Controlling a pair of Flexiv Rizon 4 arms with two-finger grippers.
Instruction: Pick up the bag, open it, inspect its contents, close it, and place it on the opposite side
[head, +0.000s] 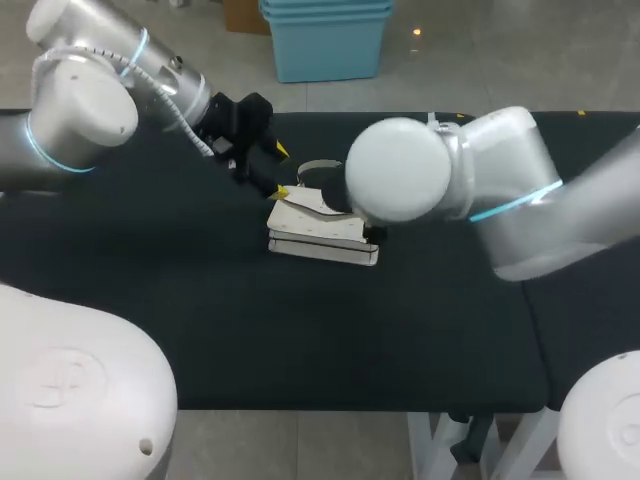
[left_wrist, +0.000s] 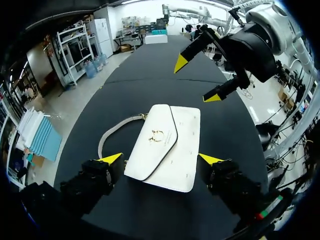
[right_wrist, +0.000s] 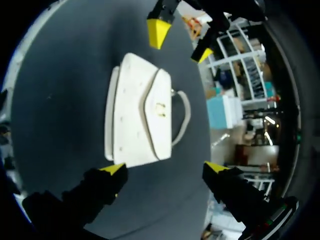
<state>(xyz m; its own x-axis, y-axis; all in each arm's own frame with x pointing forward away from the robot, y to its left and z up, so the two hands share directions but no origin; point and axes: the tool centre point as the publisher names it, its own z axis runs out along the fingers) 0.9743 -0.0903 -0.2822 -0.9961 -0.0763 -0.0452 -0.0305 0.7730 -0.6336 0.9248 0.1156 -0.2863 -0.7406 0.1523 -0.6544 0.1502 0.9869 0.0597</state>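
Note:
A white flap bag (head: 320, 236) lies flat on the black table, flap shut with a small gold clasp (left_wrist: 157, 135). Its pale strap (left_wrist: 112, 133) loops out on the far side. My left gripper (head: 280, 172) hovers at the bag's far left corner, fingers open and empty. In its wrist view the left gripper (left_wrist: 161, 160) straddles the bag's near end from above without touching it. My right gripper (right_wrist: 165, 168) is open too, over the opposite end of the bag (right_wrist: 137, 120). In the head view the right arm (head: 400, 170) hides its own fingers. Each wrist view shows the other gripper (left_wrist: 197, 80) (right_wrist: 179, 42) beyond the bag.
The black table (head: 200, 320) stretches left, right and toward its front edge (head: 350, 408). Nothing but the bag and my two arms is on it.

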